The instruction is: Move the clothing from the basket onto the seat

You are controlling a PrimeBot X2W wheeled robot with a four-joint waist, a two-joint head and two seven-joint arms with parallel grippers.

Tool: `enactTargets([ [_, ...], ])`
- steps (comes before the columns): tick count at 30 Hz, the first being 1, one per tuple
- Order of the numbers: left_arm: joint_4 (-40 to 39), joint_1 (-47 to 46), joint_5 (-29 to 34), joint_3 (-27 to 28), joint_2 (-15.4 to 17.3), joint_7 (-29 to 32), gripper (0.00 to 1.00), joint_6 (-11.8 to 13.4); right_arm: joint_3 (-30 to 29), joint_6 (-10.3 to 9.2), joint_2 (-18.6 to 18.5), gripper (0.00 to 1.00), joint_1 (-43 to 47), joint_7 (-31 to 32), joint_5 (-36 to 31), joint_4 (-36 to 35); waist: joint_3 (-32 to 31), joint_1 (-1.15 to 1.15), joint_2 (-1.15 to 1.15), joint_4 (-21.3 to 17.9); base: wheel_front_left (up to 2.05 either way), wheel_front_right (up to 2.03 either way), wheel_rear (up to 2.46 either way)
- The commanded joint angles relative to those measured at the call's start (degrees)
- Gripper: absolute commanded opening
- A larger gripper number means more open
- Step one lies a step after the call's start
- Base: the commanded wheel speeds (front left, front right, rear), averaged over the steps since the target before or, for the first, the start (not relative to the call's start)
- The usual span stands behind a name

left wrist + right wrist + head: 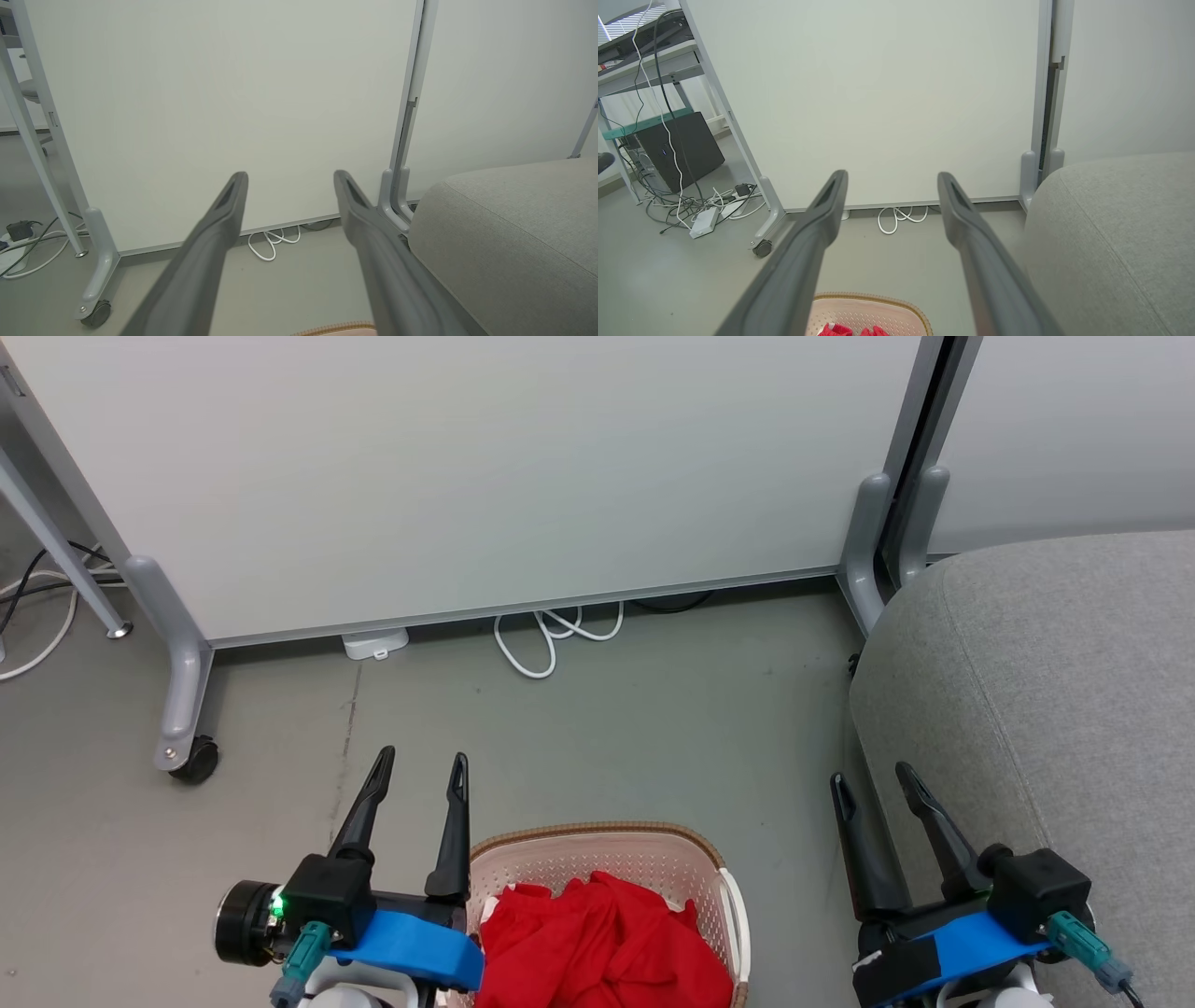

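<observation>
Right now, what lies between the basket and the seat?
In the head view, a strip of bare floor lies between the basket and the seat. The right gripper, open, hangs above that strip, close to the seat's edge.

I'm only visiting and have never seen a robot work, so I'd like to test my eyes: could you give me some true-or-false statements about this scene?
1. The floppy bright red clothing lies inside the cream-white perforated plastic basket. True.
2. The left gripper has its jaws shut on red cloth. False: its jaws stand apart, holding nothing.
3. The large light grey fabric seat stands to the robot's right of the basket. True.
4. The basket stands on the seat. False: it stands on the grey floor beside it.
5. The right gripper has its jaws open. True.
</observation>
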Motion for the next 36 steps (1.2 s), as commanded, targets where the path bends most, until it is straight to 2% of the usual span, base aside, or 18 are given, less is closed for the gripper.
enactTargets([
  [1,0.1,-0.9,0.9,-0.2,0.1,-0.4,1.00,-0.2,0.1,0.04,-0.4,1.00,-0.3,-0.4,-0.9,0.1,0.0,0.00,0.00,0.0,0.00,0.00,0.00],
  [36,3.7,-1.5,-0.5,-0.4,0.1,-0.5,1.00,-1.1,-1.2,0.04,-0.3,1.00,-1.2,-0.5,-1.2,4.6,0.4,0.00,0.00,-0.2,0.00,0.00,0.00],
])
